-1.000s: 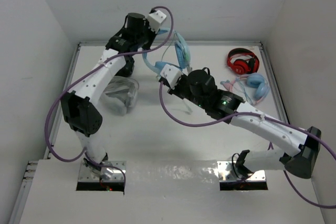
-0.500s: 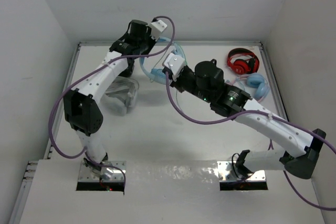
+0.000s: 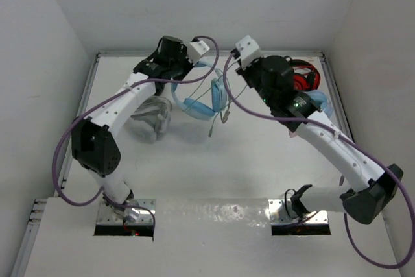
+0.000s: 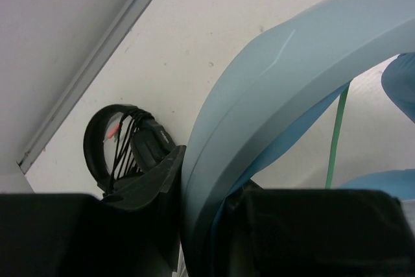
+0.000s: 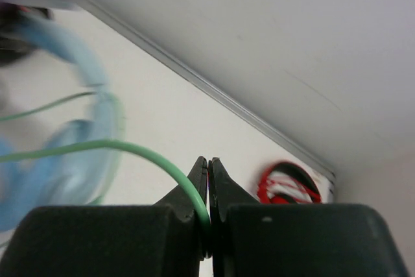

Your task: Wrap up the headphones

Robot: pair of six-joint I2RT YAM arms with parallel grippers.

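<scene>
Right wrist: right hand (image 5: 209, 164) closed on headphones cable (image 5: 130, 145); left hand (image 4: 209, 207) clamping headband (image 4: 292, 63).

Large light-blue over-ear headphones (image 5: 65, 160) blurred in right wrist view, red-and-black headphones (image 3: 303, 81) at worktop's far right corner half hidden behind right arm (image 3: 324, 142)

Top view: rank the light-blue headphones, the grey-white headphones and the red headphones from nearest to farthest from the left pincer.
1. Light-blue headphones: band clamped in the left pincer.
2. Grey-white headphones: on the left, beside that arm.
3. Red headphones: far right, back corner.
</scene>
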